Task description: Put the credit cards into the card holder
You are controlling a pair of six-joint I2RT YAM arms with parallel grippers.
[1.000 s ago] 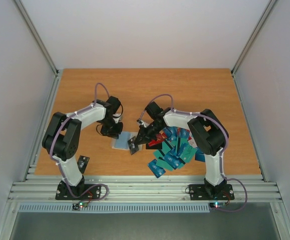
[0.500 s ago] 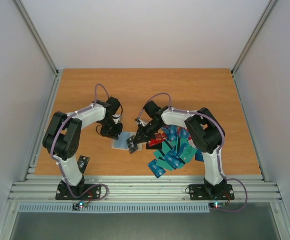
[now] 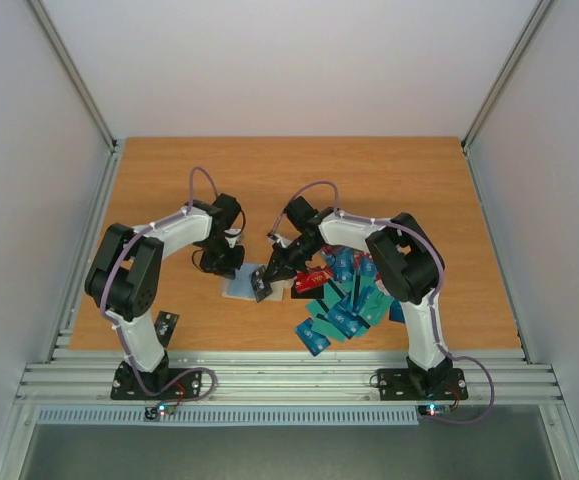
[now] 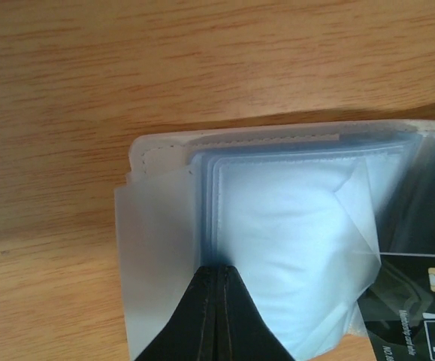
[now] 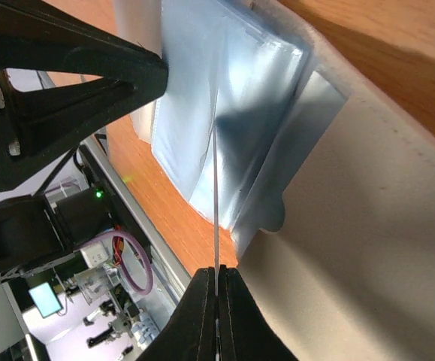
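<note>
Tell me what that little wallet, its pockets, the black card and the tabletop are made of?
The holder: likely faux leather, matte cream; a stitched seam runs along its edge. The sleeves: soft frosted clear plastic, creased and shiny. The card: seemingly stiff glossy plastic, black, with a metal chip. The table: wood or wood-look laminate, judging by grain; can't tell which.

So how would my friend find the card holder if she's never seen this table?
Find the wooden table, then the colourful heap of credit cards on its right half, near the front. Just left of that heap lies the card holder: the only pale, creamy thing, lying open with see-through sleeves, while the cards are mostly teal, blue and red.
</note>
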